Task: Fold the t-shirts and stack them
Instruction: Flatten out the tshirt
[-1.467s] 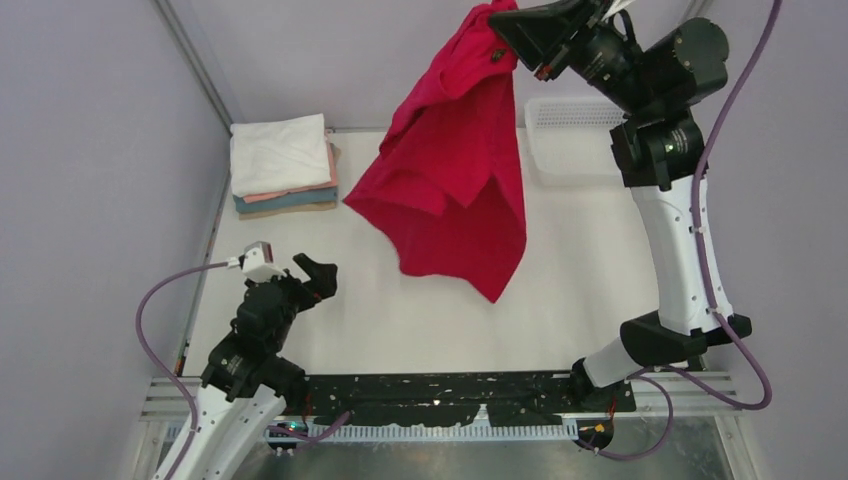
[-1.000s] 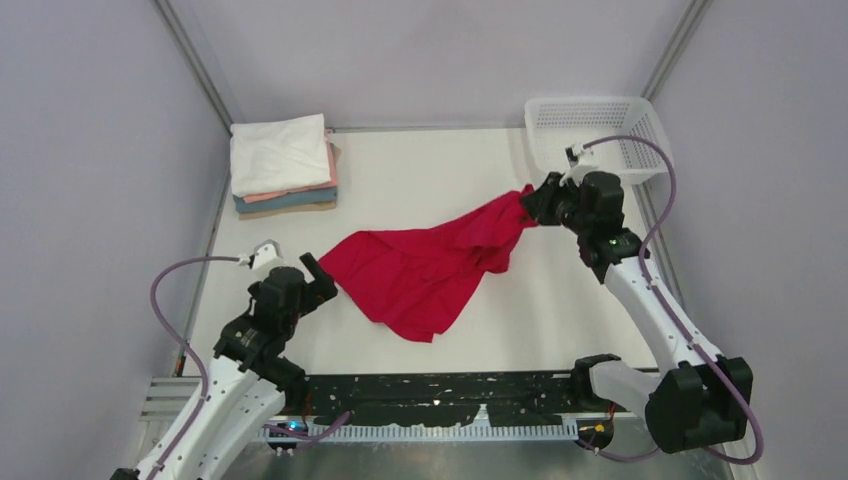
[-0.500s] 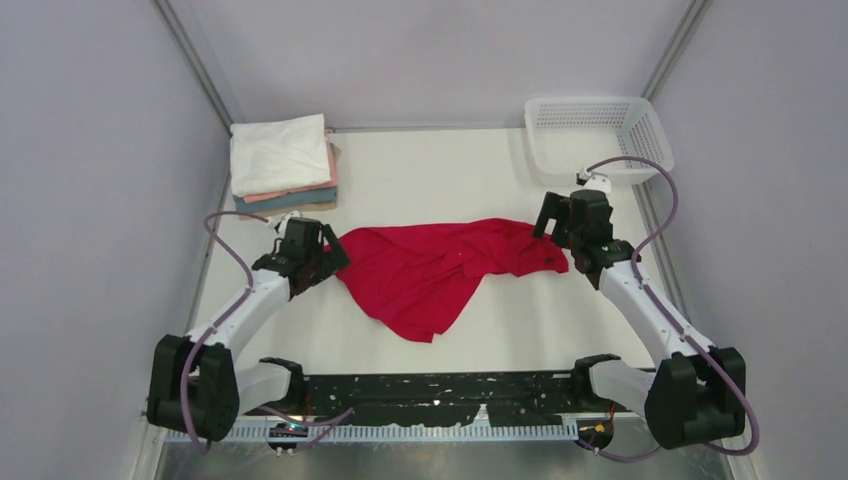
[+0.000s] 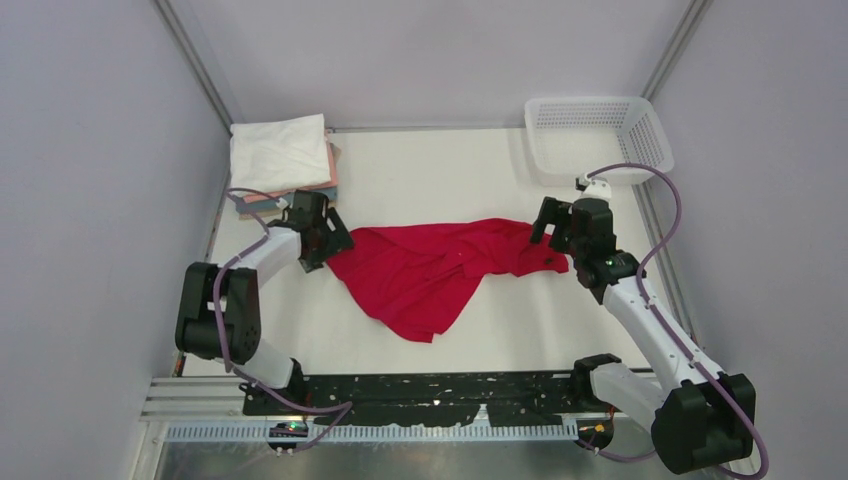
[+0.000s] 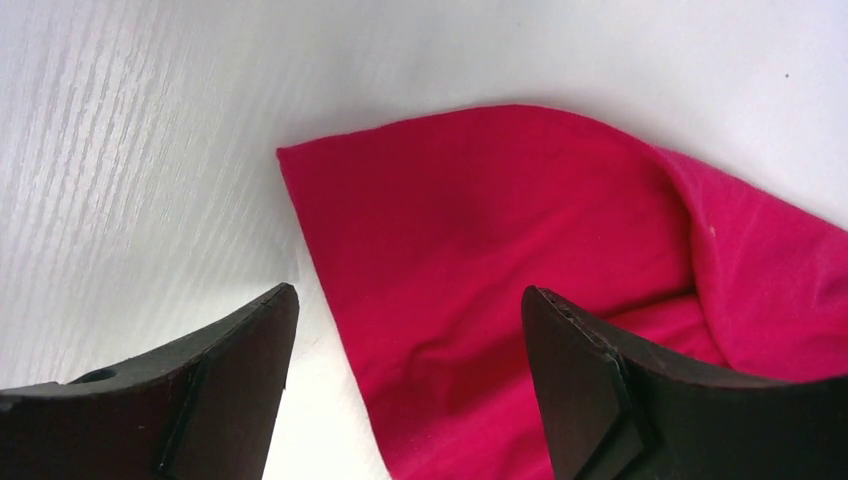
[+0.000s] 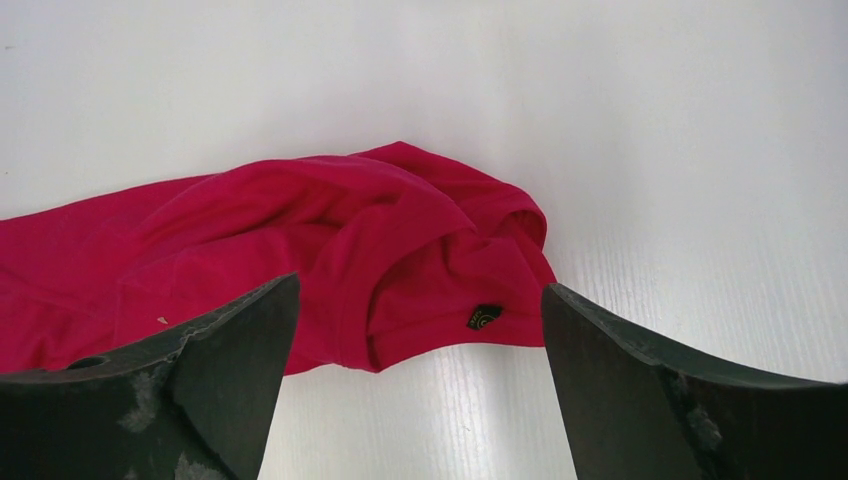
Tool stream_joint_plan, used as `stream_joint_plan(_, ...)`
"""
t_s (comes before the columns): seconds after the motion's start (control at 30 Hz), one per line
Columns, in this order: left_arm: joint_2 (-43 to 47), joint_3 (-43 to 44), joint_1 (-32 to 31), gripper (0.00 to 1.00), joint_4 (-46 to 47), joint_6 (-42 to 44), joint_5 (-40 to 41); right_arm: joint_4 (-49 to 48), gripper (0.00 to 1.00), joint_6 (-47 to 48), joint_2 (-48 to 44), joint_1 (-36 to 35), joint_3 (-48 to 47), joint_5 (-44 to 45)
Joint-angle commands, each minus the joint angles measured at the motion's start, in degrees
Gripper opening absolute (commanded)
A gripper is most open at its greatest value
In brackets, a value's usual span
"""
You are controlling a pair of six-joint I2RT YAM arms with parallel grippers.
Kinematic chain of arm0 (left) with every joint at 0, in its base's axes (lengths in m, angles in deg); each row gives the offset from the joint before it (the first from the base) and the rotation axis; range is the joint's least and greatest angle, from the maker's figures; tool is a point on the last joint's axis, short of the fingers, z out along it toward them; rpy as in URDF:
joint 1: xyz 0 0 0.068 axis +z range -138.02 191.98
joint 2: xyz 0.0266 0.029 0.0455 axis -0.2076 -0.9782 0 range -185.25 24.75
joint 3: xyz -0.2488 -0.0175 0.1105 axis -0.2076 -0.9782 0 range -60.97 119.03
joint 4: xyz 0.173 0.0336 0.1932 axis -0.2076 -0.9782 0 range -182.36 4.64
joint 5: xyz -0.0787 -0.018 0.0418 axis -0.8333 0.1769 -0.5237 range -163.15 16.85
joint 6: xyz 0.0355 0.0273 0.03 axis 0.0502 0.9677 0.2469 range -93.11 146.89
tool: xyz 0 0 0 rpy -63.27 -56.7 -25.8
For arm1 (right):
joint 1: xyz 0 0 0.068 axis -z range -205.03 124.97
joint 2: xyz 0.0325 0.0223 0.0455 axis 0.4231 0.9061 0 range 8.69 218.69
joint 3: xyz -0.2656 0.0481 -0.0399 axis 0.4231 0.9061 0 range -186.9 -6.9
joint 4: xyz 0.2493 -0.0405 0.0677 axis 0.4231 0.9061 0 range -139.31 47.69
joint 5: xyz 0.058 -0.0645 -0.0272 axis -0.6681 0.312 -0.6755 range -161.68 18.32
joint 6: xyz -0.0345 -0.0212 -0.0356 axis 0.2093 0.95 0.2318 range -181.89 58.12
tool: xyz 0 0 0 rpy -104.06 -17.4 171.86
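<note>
Red t-shirt (image 4: 430, 275) between left end effector (image 5: 407, 291) and right end effector (image 6: 420, 285)

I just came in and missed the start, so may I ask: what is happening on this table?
Two robot arms are working on a red t-shirt, which lies crumpled and unfolded on the table. The left gripper is open at the shirt's left end, and the right gripper is open at its right end. Neither holds the cloth. A stack of folded t-shirts sits at the far left corner.
</note>
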Motion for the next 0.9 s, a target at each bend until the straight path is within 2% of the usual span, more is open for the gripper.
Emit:
stream_joint_plan(0.0,-3.3,5.1,0.2,0.83,-2.6,1.3,1.6,-1.9,0.95,0.1,-0.5,0.0,-0.3,-1.0)
stream_joint_plan(0.13,-6.7,9.8,1.0,0.83,-7.9,2.6,7.0,-1.8,0.95,0.5,-1.3,0.0,-0.2,-0.5)
stream_joint_plan(0.23,-8.8,12.1,1.9,0.77,-9.0,2.6,5.4,-1.9,0.95,1.0,-1.8,0.0,-0.1,0.4)
stream_joint_plan(0.47,-12.6,18.0,1.8,0.76,-16.2,2.4,3.3,-1.3,0.95,1.5,-2.2,0.0,-0.6,1.0)
stream_joint_plan(0.6,-13.2,18.1,1.5,0.72,-15.8,-0.2,0.6,-1.9,0.95,1.5,-3.6,0.0,-0.1,-1.5)
stream_joint_plan(0.87,-14.2,19.9,-2.0,0.71,-22.2,-5.3,2.6,-2.8,0.95,1.0,-6.9,0.0,1.1,-4.8)
